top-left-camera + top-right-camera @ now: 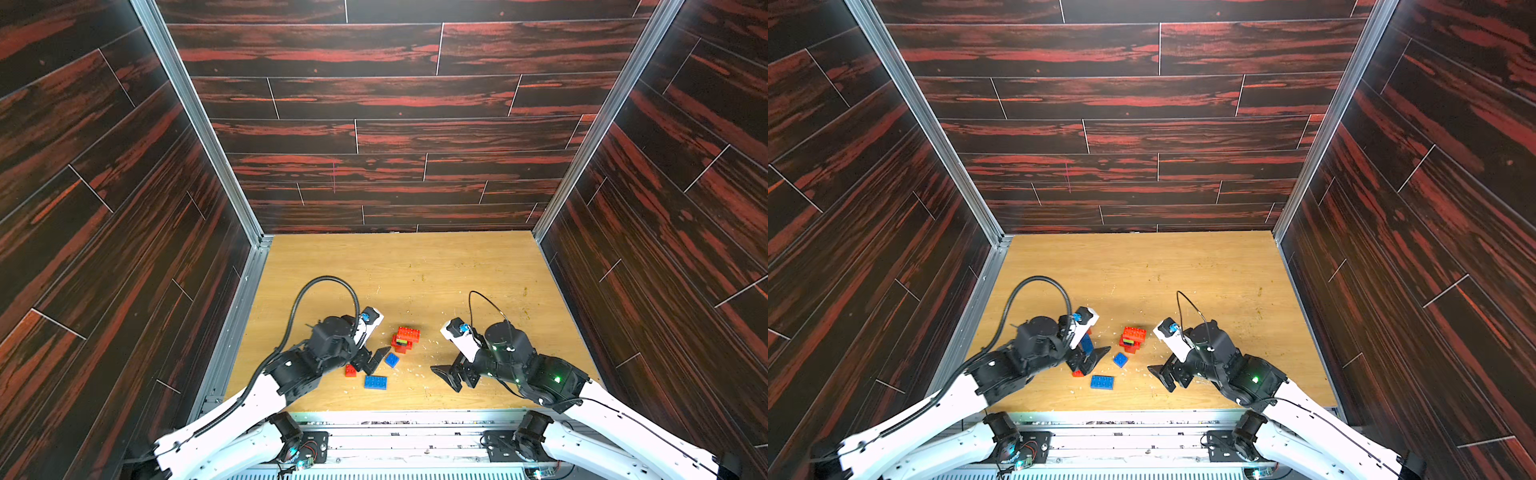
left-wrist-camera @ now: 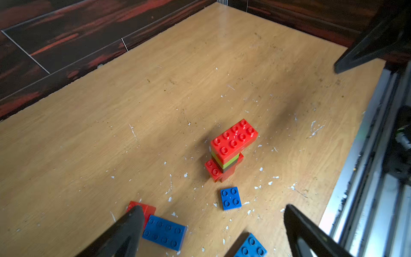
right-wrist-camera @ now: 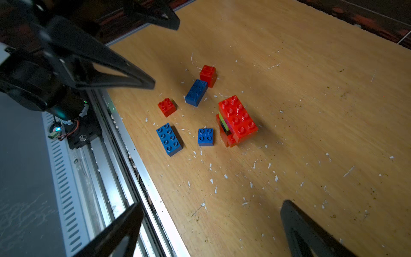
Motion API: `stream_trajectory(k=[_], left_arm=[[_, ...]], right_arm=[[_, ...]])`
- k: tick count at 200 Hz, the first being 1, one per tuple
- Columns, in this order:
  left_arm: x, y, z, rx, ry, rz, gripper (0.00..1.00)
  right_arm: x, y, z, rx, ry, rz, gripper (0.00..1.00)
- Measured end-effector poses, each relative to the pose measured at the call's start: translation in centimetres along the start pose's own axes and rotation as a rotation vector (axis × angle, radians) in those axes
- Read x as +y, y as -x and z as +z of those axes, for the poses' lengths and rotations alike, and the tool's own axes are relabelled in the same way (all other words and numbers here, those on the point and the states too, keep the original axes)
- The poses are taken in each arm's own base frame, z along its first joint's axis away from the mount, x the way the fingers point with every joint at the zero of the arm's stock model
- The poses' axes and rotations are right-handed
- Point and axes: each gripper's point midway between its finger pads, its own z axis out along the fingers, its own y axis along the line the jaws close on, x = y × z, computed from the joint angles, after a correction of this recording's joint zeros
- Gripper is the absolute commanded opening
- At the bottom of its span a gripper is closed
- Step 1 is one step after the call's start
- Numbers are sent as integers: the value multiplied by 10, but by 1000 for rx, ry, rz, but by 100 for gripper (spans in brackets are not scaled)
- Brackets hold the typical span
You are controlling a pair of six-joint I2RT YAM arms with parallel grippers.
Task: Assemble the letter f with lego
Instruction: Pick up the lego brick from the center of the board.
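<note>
Between left jaws and right jaws, 1 lego stack (image 1: 407, 336), untouched.

White links (image 1: 257, 395), black joints (image 1: 332, 336), ribbed black cable (image 1: 328, 278)

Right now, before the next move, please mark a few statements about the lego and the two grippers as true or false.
1. The left gripper and the right gripper are both open and hold nothing. True.
2. The top brick of the stack is blue. False: a red oblong brick is on top.
3. A lime green brick sits in the stack, under the top brick. True.
4. The square blue brick is pressed onto the stack. False: it lies flat on the table, beside the stack and apart from it.
</note>
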Motion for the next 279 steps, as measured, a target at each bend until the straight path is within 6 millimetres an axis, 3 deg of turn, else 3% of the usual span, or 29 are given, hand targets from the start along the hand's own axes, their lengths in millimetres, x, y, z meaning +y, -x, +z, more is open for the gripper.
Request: stream_trajectory(k=[52, 77, 121, 142, 188, 279], left_arm=[[2, -37, 26, -30, 29, 36, 100], [-1, -38, 28, -81, 23, 82, 100], [-11, -39, 36, -123, -31, 159, 98], [-18, -44, 45, -115, -69, 187, 96], [-27, -64, 66, -63, -125, 255, 95], [-16, -70, 81, -73, -175, 270, 93]], right_arm=[[10, 6, -9, -68, 29, 19, 98], [13, 3, -5, -68, 41, 27, 98], [15, -40, 19, -3, 50, 52, 98], [17, -51, 25, 7, 59, 53, 99], [20, -52, 32, 16, 65, 54, 98], [20, -53, 41, 63, 48, 46, 98]])
